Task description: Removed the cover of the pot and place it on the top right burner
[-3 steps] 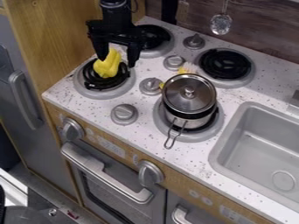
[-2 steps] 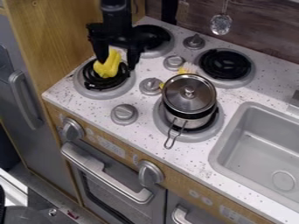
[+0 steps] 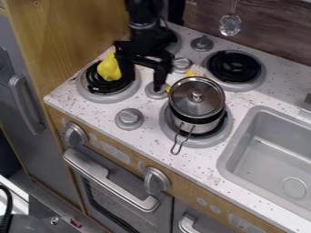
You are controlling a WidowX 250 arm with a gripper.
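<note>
Jaws of the black gripper (image 3: 144,81) hung spread apart and released, behind the pot (image 3: 195,126) and off to its left. The cover (image 3: 188,103) sat on the pot, knob upward. Behind the pot and slightly right lay the top right burner (image 3: 234,68). A yellow object (image 3: 108,69) rested left of the pot, whose wire handle (image 3: 175,153) pointed toward the front of the counter (image 3: 91,111).

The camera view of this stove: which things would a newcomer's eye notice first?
Probably the bright yellow object on the front left burner, with the black open gripper hanging just to its right. Next, the shiny pot on the front right burner, its metal lid still on.
</note>
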